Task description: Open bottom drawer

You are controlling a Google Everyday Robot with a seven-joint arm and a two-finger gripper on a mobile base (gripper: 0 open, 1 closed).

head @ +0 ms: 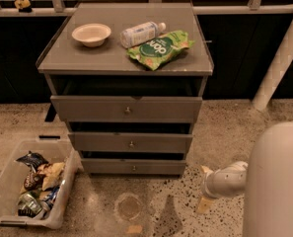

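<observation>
Bottom drawer (134, 167) facing forward, long axis left-right; gripper (204, 187) low off front-right corner of cabinet (67, 58), jaws fully open.

A grey table (87, 58) with three drawers fills the middle. On top of the table, a bowl (91, 34) sits toward the left. Right of it a bottle (142, 33) lies on its side, touching a green bag (160, 48). The bottom drawer (133, 167) is the slimmest front, with a small knob (133, 168) at its centre and a dark gap above it. Left of the table's foot, a clear bin (0, 181) holds snack packets. The gripper (205, 191) hangs low, right of the table's foot and apart from the drawer.
</observation>
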